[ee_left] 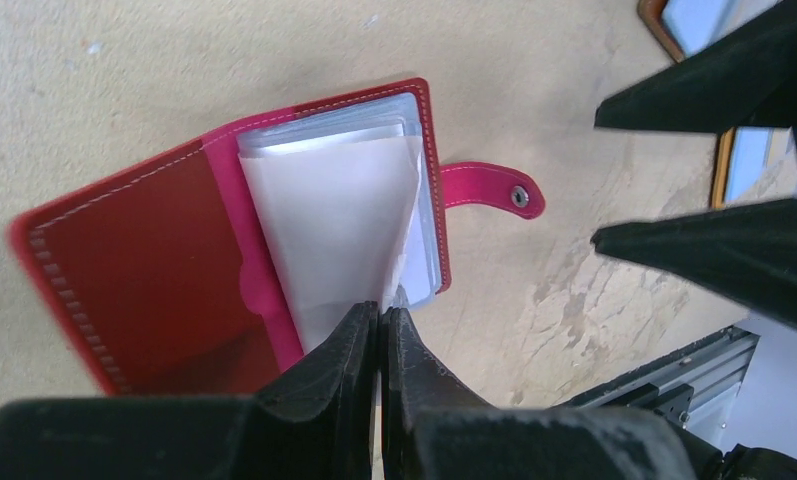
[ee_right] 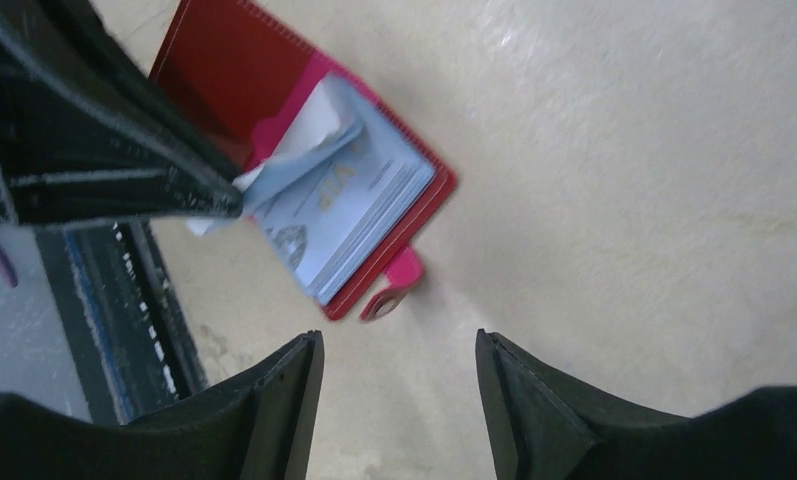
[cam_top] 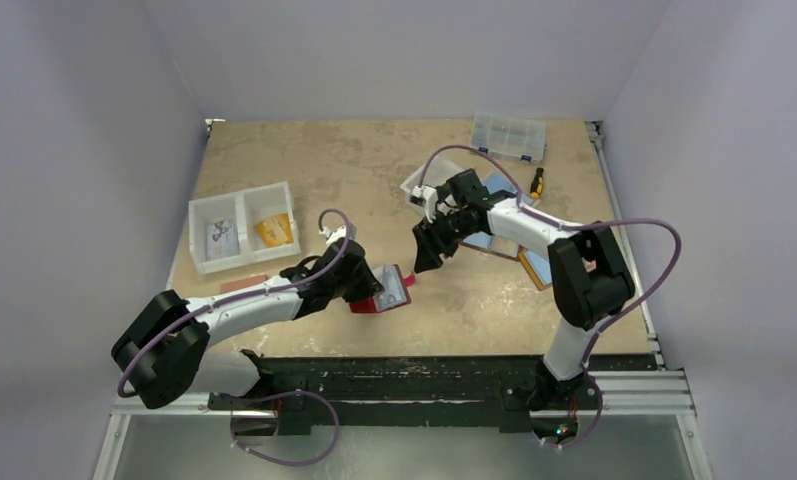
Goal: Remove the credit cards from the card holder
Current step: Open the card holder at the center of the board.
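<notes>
Near the front middle of the beige counter (cam_top: 304,160), in the overhead view, the dark red booklet-style card holder (cam_top: 372,306) is laid open, its small red-pink strap tab (cam_top: 410,281) pointed toward 2 o'clock. The left fingers (cam_top: 372,288) are set on its pages from 9 o'clock. The right fingers (cam_top: 424,258) hover just beside it at 1 o'clock, touching nothing.

From the left wrist, the holder's (ee_left: 154,270) long axis is seen running from 8 to 2 o'clock, with the cover flat at the 8 o'clock end and the tab (ee_left: 494,190) stuck out toward 3 o'clock. The left fingers (ee_left: 359,345) are pressed together on the lower edge of one clear sleeve leaf (ee_left: 334,210), which is lifted off the stack. This grip is judged to serve two ends: the holder is pinned in place, and a pocket is exposed for the other arm. Whether a card lies inside the pinched leaf cannot be told. The right fingers (ee_left: 714,250) are seen at 3 o'clock, spread wide.

From the right wrist, the right fingers (ee_right: 284,395) are parted and empty, aimed at the holder (ee_right: 224,60), whose span runs from 11 to 5 o'clock. A pale blue-white plastic credit card (ee_right: 359,195) with gold lettering is seen sleeved on the top page, not yet drawn out. The bent leaf (ee_right: 304,150) is held by the left fingers (ee_right: 124,170).
</notes>
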